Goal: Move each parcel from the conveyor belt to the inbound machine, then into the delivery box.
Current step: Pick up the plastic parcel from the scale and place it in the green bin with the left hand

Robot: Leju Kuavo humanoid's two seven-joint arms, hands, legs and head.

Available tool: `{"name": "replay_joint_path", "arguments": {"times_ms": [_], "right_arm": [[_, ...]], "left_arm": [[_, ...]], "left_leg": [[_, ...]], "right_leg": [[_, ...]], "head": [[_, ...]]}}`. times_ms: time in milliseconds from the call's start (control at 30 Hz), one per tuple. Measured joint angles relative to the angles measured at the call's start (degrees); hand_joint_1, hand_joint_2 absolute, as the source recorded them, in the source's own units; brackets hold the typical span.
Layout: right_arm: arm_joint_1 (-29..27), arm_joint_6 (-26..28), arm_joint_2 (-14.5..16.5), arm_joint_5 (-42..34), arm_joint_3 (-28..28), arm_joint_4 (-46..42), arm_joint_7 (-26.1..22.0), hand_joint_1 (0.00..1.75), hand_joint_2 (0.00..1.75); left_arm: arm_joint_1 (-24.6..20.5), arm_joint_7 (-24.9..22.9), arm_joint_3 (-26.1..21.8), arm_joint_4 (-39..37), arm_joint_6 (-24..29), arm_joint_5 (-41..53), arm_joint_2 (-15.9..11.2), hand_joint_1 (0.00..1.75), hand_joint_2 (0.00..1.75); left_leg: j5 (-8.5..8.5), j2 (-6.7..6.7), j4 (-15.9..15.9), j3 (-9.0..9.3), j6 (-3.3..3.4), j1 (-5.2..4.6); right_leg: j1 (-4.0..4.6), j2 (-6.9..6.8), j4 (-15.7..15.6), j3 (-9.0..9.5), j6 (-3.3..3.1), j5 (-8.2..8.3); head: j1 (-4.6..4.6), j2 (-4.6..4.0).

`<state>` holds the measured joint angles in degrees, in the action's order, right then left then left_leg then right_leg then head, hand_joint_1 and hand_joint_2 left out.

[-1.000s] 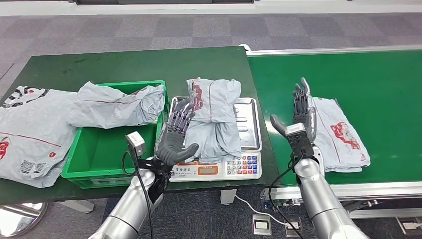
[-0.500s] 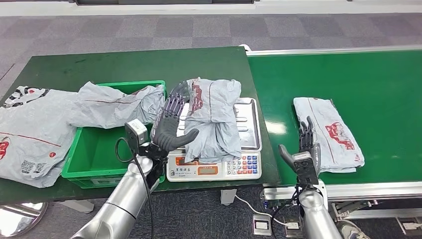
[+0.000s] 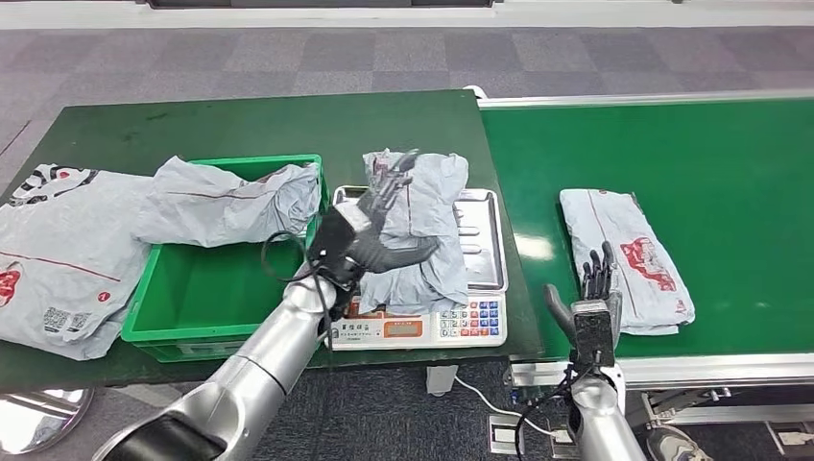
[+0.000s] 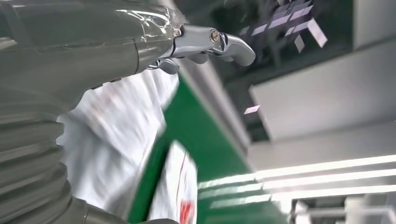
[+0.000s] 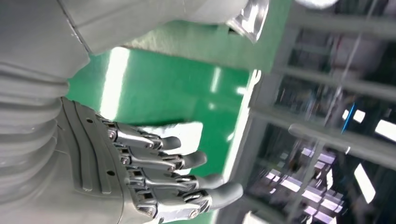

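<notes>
Lying crumpled on the steel pan of the weighing scale (image 3: 477,252) is a grey parcel (image 3: 422,206), with the scale's keypad and display facing the robot at the table's near edge. Just left of the scale stands a green crate (image 3: 184,288); a second grey bag (image 3: 226,200) is draped over its left rim and spills onto the dark green table (image 3: 240,120), and a large flat mailer (image 3: 53,259) with red and black print lies further left on the same table. Right of the table runs the bright green conveyor belt (image 3: 730,163), and on it, well apart from the scale, rests another grey parcel with a red logo (image 3: 626,257), lengthwise and near the belt's near edge. Cables and a floor socket (image 3: 506,432) show under the belt's frame. The left arm reaches up from below across the front of the scale, and the left hand (image 3: 370,235) sits over the near-left part of the parcel on the pan, fingers spread and stretched along the bag, thumb pointing right across its lower folds; whether it actually grips the bag or only lies against it cannot be told, and the left wrist view is blurred, showing pale bag and green surface past the thumb. The right hand (image 3: 590,305) stands upright at the belt's near edge, just left of the logo parcel's near end and apart from it, fingers straight and slightly parted, holding nothing; the right wrist view shows the same extended fingers (image 5: 163,168) over green belt.
</notes>
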<state>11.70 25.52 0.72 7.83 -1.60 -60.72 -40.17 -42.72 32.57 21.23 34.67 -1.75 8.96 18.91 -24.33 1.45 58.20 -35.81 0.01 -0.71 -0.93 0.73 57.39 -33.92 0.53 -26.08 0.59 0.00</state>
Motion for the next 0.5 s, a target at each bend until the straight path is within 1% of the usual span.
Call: {"name": "replay_joint_path", "arguments": {"times_ms": [100, 167, 333, 500], "right_arm": [[0.5, 2.5, 0.3, -1.6, 1.0, 1.4, 0.0, 0.00, 1.75], [1.1, 3.5, 0.3, -2.3, 1.7, 2.7, 0.0, 0.00, 1.75], [2.8, 3.6, 0.3, -2.9, 2.8, 5.3, 0.0, 0.00, 1.75], [3.2, 4.3, 0.3, -3.0, 4.0, 6.0, 0.0, 0.00, 1.75]], "left_arm": [[-3.0, -8.0, 5.4, -3.8, -0.8, -4.9, 1.3, 0.00, 1.75], [-4.4, -12.5, 8.4, -6.1, -0.8, -6.4, 1.6, 0.00, 1.75], [-6.4, -23.6, 14.4, -11.9, 0.2, -4.7, 1.8, 0.00, 1.75], [-7.5, -28.5, 18.3, -15.2, 2.3, -0.4, 1.4, 0.00, 1.75]], "left_leg": [[-0.02, -0.14, 0.0, 0.02, 0.01, -0.03], [-0.02, -0.17, 0.0, 0.02, 0.01, -0.03], [-0.01, -0.15, 0.0, 0.04, 0.00, -0.01], [-0.02, -0.15, 0.0, 0.04, 0.00, 0.00]], "right_leg": [[-0.03, 0.12, 0.0, -0.03, 0.04, 0.03], [-0.03, 0.12, 0.0, -0.04, 0.04, 0.03], [-0.01, 0.12, 0.0, -0.03, 0.03, 0.02], [0.00, 0.12, 0.0, -0.02, 0.02, 0.02]], "head": [[0.00, 0.00], [0.00, 0.00], [0.00, 0.00], [0.00, 0.00]]}}
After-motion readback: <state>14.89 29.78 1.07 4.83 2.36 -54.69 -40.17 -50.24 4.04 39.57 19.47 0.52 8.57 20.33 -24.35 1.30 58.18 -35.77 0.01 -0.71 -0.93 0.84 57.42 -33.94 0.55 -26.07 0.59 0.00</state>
